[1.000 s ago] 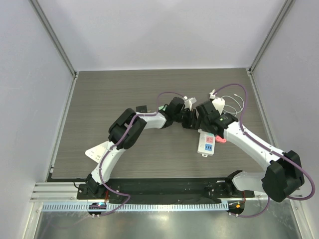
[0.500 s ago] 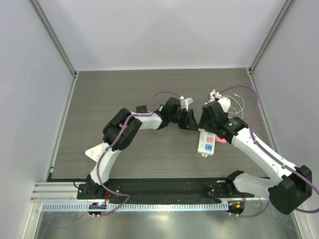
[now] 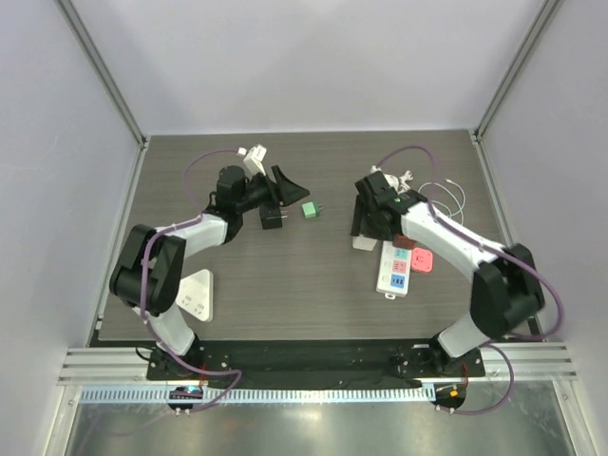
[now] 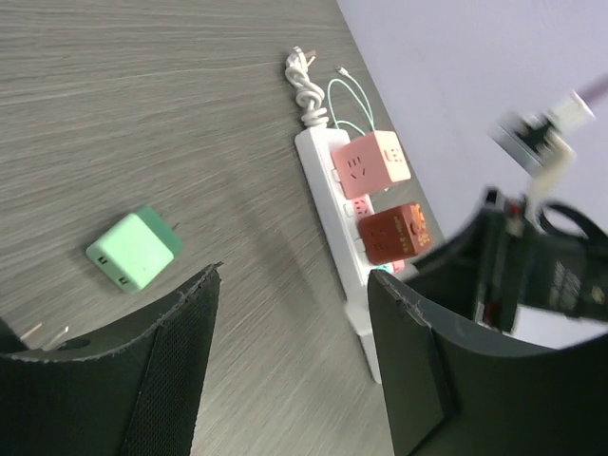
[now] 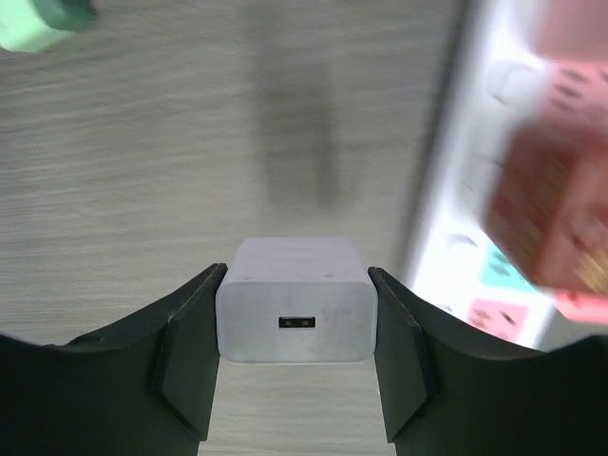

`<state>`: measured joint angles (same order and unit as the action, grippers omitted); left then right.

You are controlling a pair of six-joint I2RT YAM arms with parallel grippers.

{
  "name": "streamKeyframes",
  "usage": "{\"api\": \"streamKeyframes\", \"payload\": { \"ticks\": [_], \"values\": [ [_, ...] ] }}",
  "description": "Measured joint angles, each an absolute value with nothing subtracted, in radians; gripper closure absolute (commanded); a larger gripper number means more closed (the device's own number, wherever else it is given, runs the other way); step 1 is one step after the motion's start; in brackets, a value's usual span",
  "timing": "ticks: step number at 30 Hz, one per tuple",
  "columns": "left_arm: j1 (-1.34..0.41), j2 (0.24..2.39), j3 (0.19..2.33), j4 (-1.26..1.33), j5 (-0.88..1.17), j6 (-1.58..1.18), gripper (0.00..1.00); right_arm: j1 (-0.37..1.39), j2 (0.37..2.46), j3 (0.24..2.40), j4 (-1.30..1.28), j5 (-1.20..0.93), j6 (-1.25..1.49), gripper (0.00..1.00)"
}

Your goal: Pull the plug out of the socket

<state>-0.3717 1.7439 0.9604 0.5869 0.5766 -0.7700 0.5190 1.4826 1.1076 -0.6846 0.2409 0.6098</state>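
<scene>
My right gripper is shut on a white USB charger plug and holds it over the wood beside the white power strip. In the top view this gripper sits at the strip's far left end. A pink plug and a red-brown plug sit in the strip. My left gripper is open and empty at the back left. A green plug lies loose on the table, also in the left wrist view.
A black plug lies just below my left gripper. A coiled white cable lies behind the strip. A white wedge-shaped piece sits at the front left. A pink block shows at the strip's right side.
The grippers were together at the centre. My left arm has swung to the back left, and the green plug now lies loose. My right gripper has moved left with the white plug.
</scene>
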Motion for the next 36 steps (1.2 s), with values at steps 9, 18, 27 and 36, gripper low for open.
{"api": "streamKeyframes", "payload": {
  "ticks": [9,18,27,36],
  "values": [
    [-0.39,1.69,0.85,0.61,0.426,-0.698,0.35,0.4,1.972,1.631,-0.777,-0.015,0.416,0.92],
    [-0.389,1.653,0.819,0.61,0.352,-0.667,0.36,0.398,2.235,1.979,-0.929,-0.146,0.329,0.88],
    [-0.389,1.592,0.797,0.617,0.32,-0.645,0.36,0.42,2.317,2.064,-0.992,-0.159,0.323,0.76],
    [-0.389,1.593,0.797,0.617,0.316,-0.646,0.36,0.423,2.331,2.081,-0.991,-0.154,0.328,0.41]
  ]
}}
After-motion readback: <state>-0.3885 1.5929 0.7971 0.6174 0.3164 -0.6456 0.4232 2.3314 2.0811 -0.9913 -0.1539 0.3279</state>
